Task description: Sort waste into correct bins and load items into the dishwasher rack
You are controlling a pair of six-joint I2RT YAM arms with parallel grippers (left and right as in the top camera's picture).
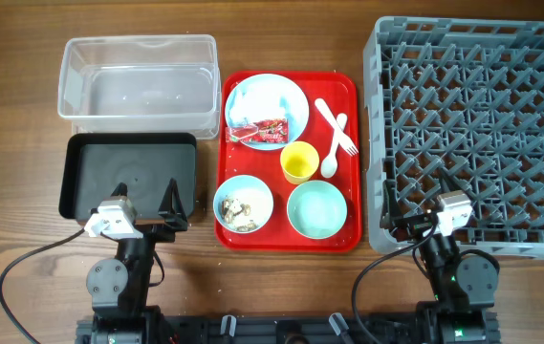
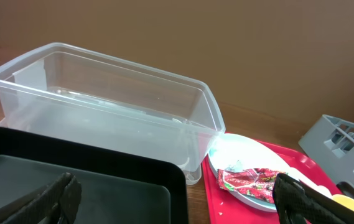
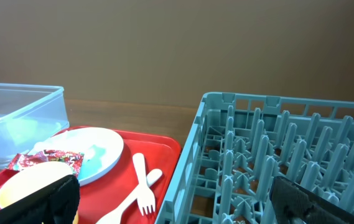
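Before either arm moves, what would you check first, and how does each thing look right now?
1. Is the left gripper open and empty, and the right gripper too: ok.
2. Is the clear tub empty and ready for waste: ok.
3. Is the black tray empty: ok.
4. Is the red wrapper lying uncovered on the plate: ok.
5. Is the dishwasher rack free of dishes: ok.
6. Are the food scraps loose in their bowl, not stuck: cannot tell.
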